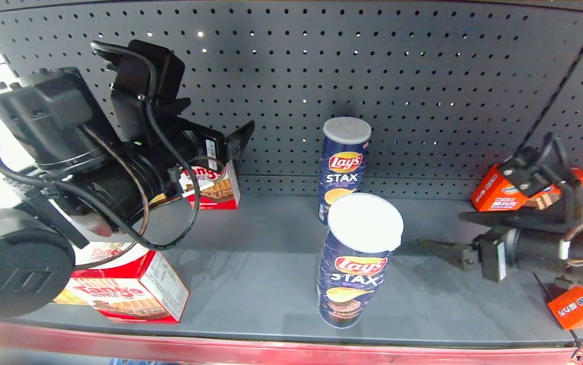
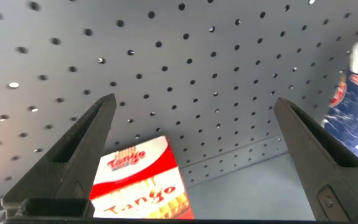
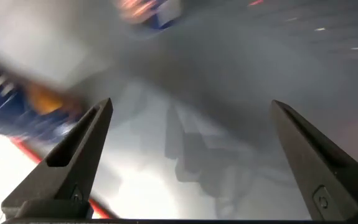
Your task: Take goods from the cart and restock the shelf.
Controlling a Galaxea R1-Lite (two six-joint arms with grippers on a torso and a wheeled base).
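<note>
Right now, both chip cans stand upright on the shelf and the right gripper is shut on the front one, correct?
No: the front can and rear can stand upright on the shelf, but the right gripper is open beside the front can, apart from it, per the head view.

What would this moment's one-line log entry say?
left gripper: open, by rear wafer box | right gripper: open, empty, beside front chip can | rear chip can: upright behind it

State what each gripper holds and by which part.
Nothing is held. The left gripper is open near the red-and-white wafer box; the right gripper is open beside the front blue chip can.
</note>
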